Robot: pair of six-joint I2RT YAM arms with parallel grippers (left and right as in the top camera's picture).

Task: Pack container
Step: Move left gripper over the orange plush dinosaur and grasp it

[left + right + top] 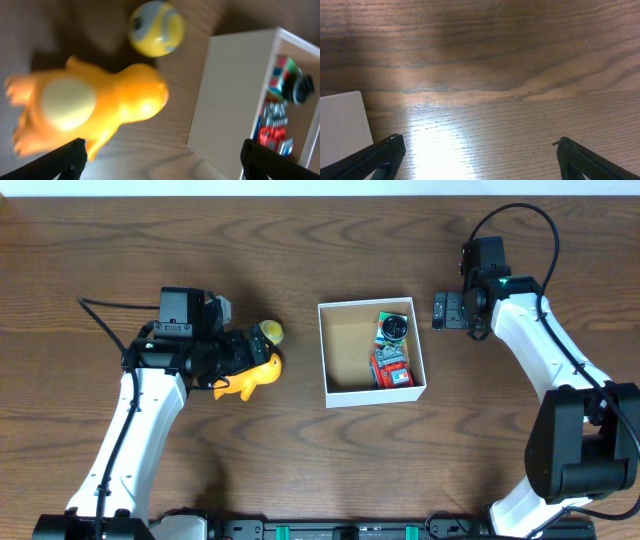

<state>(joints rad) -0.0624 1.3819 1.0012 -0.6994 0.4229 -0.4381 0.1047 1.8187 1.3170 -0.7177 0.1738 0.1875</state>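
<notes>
The container (pixel 350 390) is a square white-walled box with a brown inside at the table's middle; it holds a red toy car (pixel 392 367) and a round black toy (pixel 394 328). In the left wrist view the container's white wall (pixel 230 95) stands at the right. An orange toy animal (pixel 252 379) lies left of the box, with a yellow ball (pixel 269 331) just behind it. My left gripper (pixel 240 352) is open, its fingers wide apart well above the orange toy (pixel 100 107) and near the ball (pixel 156 28). My right gripper (pixel 447 310) is open and empty over bare wood right of the box.
The wood table (pixel 330 250) stretches all round the box. In the right wrist view a corner of the box's white wall (pixel 342 127) shows at the lower left. A black cable (pixel 515 215) loops above the right arm.
</notes>
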